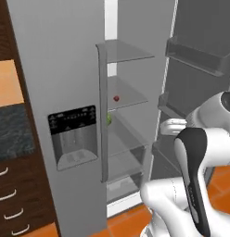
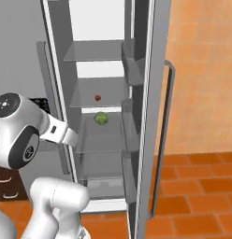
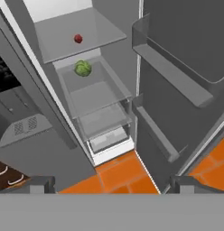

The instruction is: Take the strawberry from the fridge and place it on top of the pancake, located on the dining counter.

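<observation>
Already the fridge (image 2: 150,116) stood with its right door swung wide, so the glass shelves (image 3: 77,34) lay exposed to the arm. Its strawberry (image 3: 78,39) sat alone on a middle shelf, toward eleven o'clock in the hand view, with a green leafy ball (image 3: 83,68) one shelf lower, just below it at six o'clock. That open spot left the fruit free to reach from the front. Meanwhile the gripper (image 3: 109,182) hung well back from the shelves, its dark fingertips (image 3: 41,182) spread wide and holding nothing, probably readied to straddle so tiny a fruit. From the left base view the strawberry (image 1: 116,98) showed past the closed door with the black dispenser panel (image 1: 73,132).
</observation>
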Tool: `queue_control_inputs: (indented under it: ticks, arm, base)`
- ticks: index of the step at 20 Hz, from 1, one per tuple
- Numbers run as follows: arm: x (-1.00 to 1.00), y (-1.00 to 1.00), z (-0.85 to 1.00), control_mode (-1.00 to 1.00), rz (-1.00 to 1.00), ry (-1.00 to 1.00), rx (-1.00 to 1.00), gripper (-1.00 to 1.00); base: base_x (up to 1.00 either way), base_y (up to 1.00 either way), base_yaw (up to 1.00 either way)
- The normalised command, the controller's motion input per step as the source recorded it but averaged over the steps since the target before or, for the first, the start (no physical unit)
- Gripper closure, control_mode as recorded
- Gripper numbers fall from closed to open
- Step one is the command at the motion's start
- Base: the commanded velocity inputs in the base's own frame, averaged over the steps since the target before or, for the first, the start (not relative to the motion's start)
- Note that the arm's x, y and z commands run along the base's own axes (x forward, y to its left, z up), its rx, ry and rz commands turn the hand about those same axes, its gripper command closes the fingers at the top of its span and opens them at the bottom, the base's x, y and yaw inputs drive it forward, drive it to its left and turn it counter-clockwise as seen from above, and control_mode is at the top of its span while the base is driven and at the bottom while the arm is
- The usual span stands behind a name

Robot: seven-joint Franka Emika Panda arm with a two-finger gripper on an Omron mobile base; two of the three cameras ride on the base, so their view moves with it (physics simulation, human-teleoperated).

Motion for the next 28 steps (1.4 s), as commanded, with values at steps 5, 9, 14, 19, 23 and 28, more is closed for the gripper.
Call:
queue_control_inputs:
  ticks: [5, 9, 14, 19, 23, 28]
  arm:
    - [0.00, 0.00, 0.00, 1.00, 0.00, 0.00, 0.00, -1.00]
    - [0.00, 0.00, 0.00, 1.00, 0.00, 0.00, 0.00, -1.00]
    - [0.00, 0.00, 0.00, 1.00, 0.00, 0.00, 0.00, -1.00]
    - [0.00, 0.00, 0.00, 1.00, 0.00, 0.00, 0.00, -1.00]
    - [0.00, 0.00, 0.00, 1.00, 0.00, 0.00, 0.00, -1.00]
    - [0.00, 0.00, 0.00, 1.00, 0.00, 0.00, 0.00, -1.00]
  base:
    - [0.73, 0.02, -0.15]
    - [0.68, -0.01, -0.05]
    - [0.62, -0.18, 0.14]
    - [0.63, -0.16, 0.16]
    - [0.47, -0.32, 0.24]
    - [0.61, -0.28, 0.26]
